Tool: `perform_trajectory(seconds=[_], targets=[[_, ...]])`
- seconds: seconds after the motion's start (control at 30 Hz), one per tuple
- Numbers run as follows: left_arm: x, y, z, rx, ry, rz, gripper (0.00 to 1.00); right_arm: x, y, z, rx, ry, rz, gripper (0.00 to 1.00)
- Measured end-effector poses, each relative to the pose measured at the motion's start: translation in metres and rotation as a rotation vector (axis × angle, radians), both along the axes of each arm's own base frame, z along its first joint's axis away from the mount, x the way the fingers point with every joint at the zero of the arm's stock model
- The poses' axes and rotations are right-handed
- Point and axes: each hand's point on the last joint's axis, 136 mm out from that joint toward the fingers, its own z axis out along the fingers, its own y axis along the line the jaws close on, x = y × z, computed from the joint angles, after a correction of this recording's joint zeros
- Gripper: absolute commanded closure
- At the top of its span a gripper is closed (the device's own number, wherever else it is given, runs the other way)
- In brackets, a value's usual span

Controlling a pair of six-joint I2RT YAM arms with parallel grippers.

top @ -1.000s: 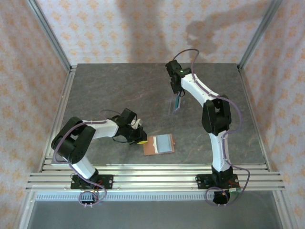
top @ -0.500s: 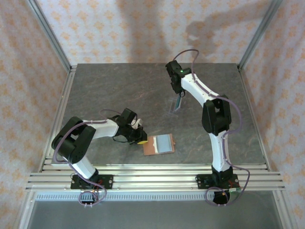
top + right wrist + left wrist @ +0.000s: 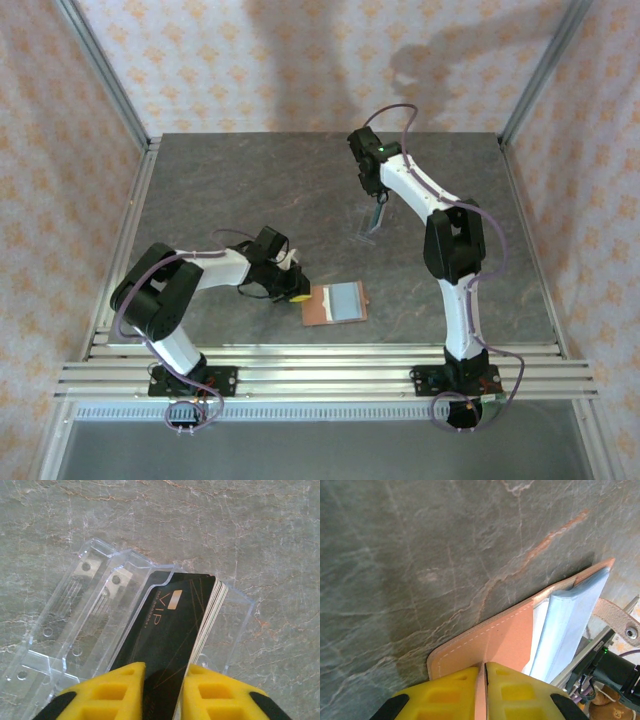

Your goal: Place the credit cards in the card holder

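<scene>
Right gripper has just closed down onto the cards, stacked between its fingers in a clear case; we judge reopening next. Left gripper, well apart, pinches the holder by its edge.

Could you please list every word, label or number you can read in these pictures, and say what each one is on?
"VIP": gold letters on the black card.
Fine print beside it: too small to read.
Brown card holder: no text visible.
</scene>
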Motion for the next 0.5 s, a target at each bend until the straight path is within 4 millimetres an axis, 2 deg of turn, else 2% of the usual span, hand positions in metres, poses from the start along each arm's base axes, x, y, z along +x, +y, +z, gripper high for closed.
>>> perform_trajectory(seconds=[0.5], targets=[[-0.0002, -0.0025, -0.0004, -0.004, 0.005, -0.007, 0.85, -0.0052, 0.0079, 0.0062, 0.058, 0.026, -0.004, 0.95]])
